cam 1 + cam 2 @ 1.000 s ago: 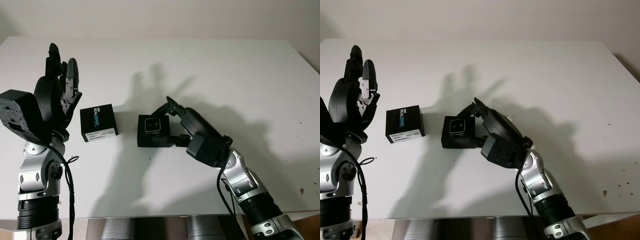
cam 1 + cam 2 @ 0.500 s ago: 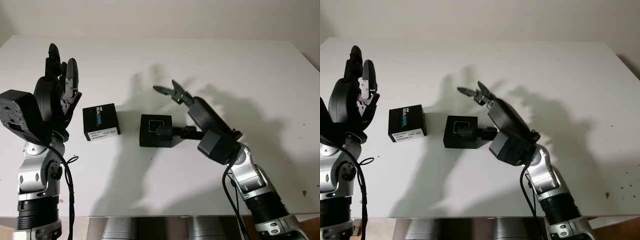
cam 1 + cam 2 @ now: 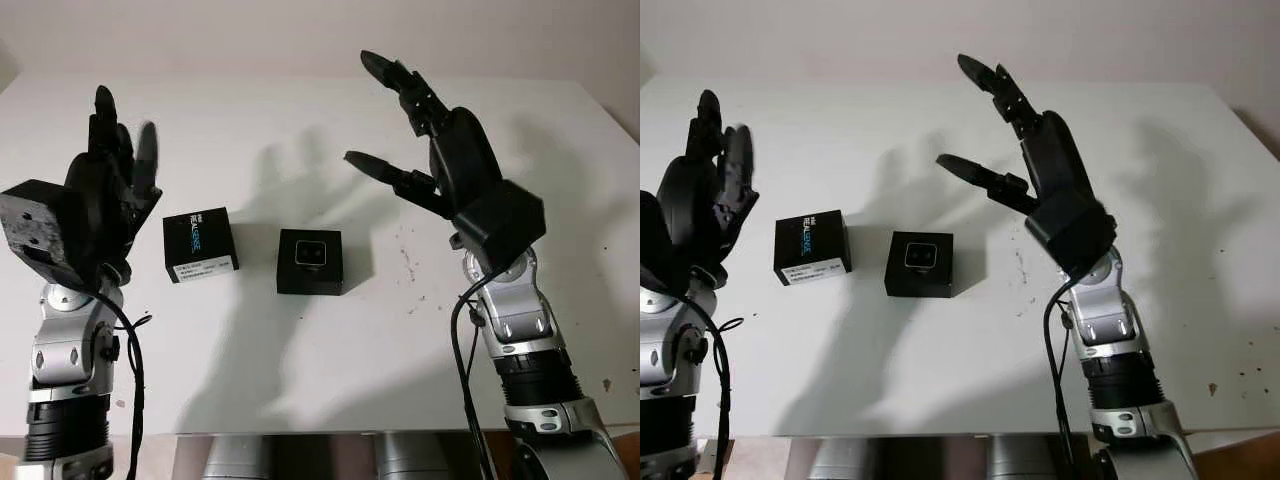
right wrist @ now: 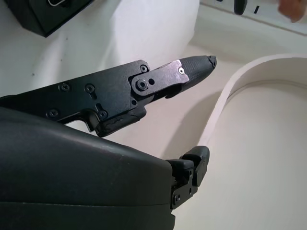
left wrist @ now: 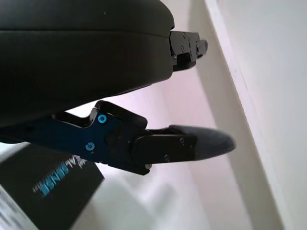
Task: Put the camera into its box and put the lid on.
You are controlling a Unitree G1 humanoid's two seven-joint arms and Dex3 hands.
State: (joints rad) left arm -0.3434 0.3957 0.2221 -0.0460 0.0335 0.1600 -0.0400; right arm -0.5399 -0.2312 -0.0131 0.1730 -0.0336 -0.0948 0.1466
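Camera (image 3: 311,255) sits inside its open black box (image 3: 309,275) near the middle of the white counter (image 3: 300,360), its dark face upward. Above and to the right of the box the right robot hand (image 3: 425,130) is raised off the counter, open and holding nothing, well apart from the box, with its shadow falling across the counter behind. At the left edge the left robot hand (image 3: 105,180) is also held up, open and empty, just left of the lid (image 3: 199,245). That lid is a black piece with blue lettering on top and a white label on its near side; it lies on the counter beside the box, with a gap between them. The box is not covered.
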